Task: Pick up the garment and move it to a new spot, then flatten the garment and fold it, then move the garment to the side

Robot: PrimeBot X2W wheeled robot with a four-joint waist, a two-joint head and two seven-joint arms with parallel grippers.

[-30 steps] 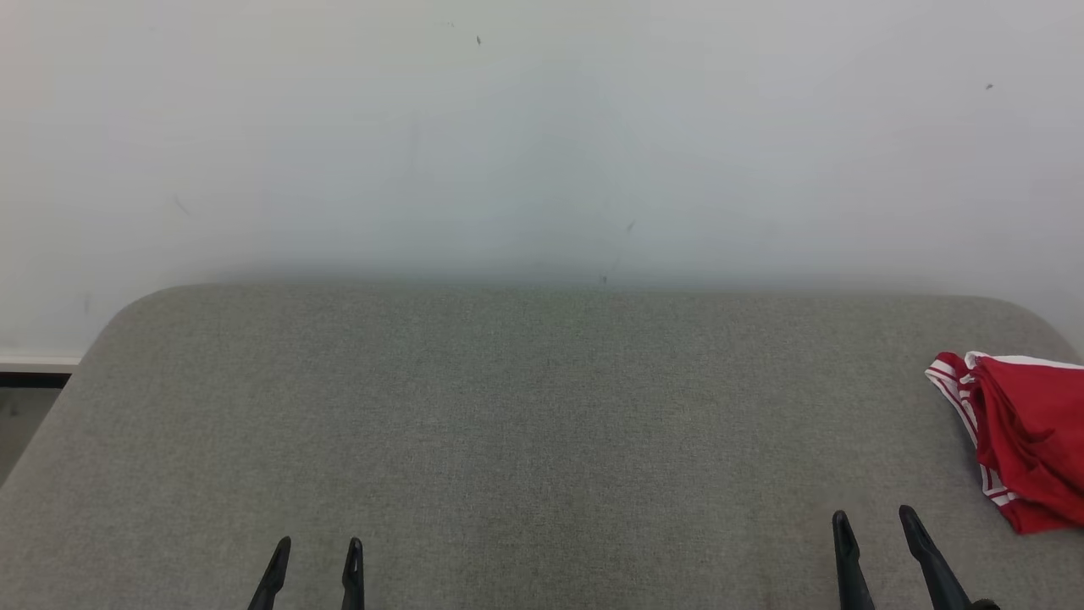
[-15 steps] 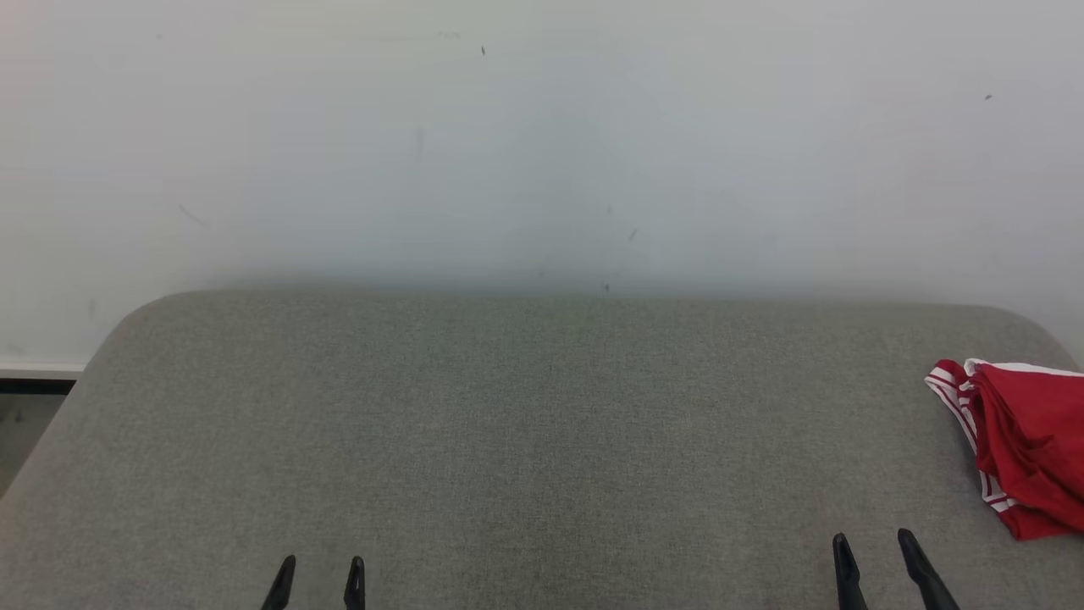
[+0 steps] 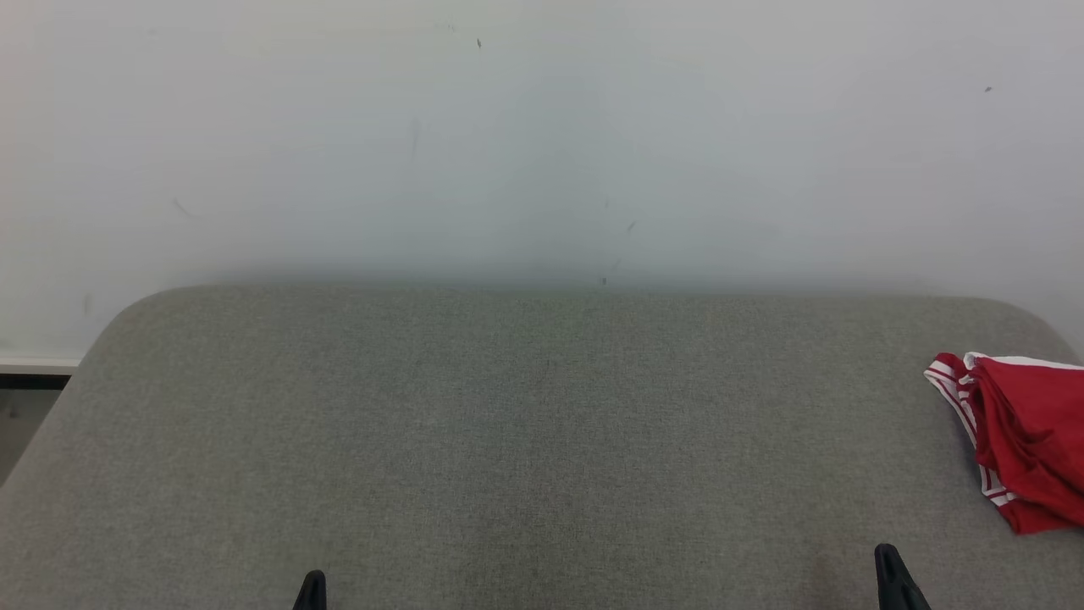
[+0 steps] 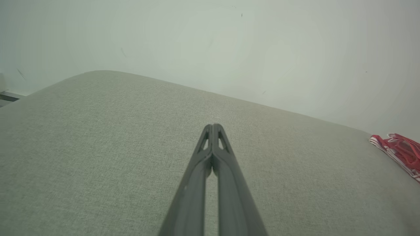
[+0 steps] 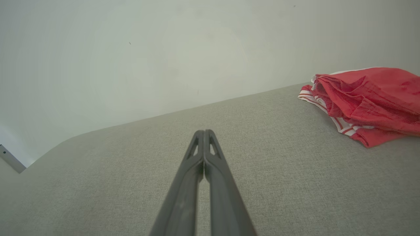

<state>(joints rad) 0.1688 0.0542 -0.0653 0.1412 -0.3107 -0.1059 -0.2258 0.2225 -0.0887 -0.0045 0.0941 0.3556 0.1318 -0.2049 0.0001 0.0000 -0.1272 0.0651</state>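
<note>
The garment (image 3: pixel 1020 440) is red with white stripes and lies bunched at the right edge of the grey padded surface (image 3: pixel 525 424); it also appears in the right wrist view (image 5: pixel 364 101) and, small, in the left wrist view (image 4: pixel 398 152). My left gripper (image 3: pixel 312 589) is at the bottom left of the head view, far from the garment, and its fingers are pressed together with nothing between them (image 4: pixel 212 126). My right gripper (image 3: pixel 887 563) sits at the bottom right, short of the garment and to its left, also shut and empty (image 5: pixel 204 131).
A pale wall (image 3: pixel 542 135) rises right behind the padded surface. The surface's rounded far corners and left edge drop off toward a strip of floor (image 3: pixel 21 415) at the left.
Both grippers have gone from open to shut and drawn back toward the bottom edge of the head view. The garment has not moved.
</note>
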